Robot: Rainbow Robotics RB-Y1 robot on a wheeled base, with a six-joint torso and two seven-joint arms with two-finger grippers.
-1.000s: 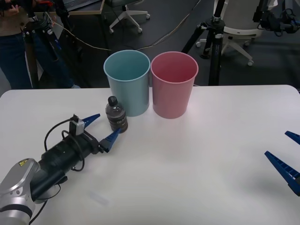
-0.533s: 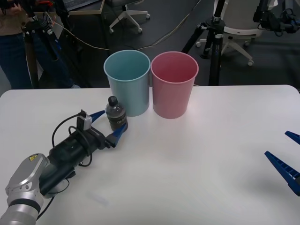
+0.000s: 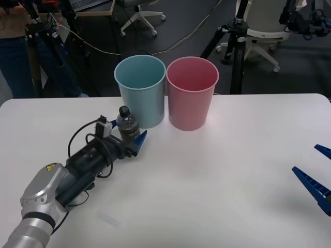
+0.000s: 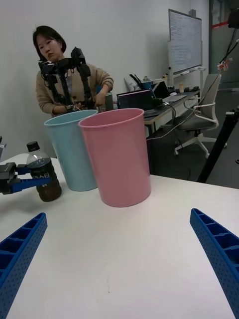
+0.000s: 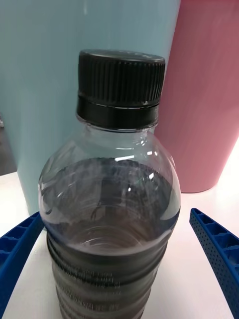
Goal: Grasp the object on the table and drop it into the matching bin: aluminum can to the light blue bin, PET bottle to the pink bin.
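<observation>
The white table spreads out under both my arms. Beyond my left gripper stand the two bins, rims level and sides touching: the light blue bin directly behind it, the pink bin further to its right. In my left wrist view the light blue bin and the pink bin rise as a backdrop just past the fingertips.

My left arm lies low across the table, reaching forward, and its gripper is spread wide, a blue finger on either side of the PET bottle. The bottle stands upright on the table between those fingers, black cap on, dark lower part, just in front of the light blue bin; I cannot tell whether the pads touch it yet. From my right wrist, the bottle shows with a left finger across its front.

My right gripper waits far off to the right, near the table's edge, fingers wide apart and holding nothing.
</observation>
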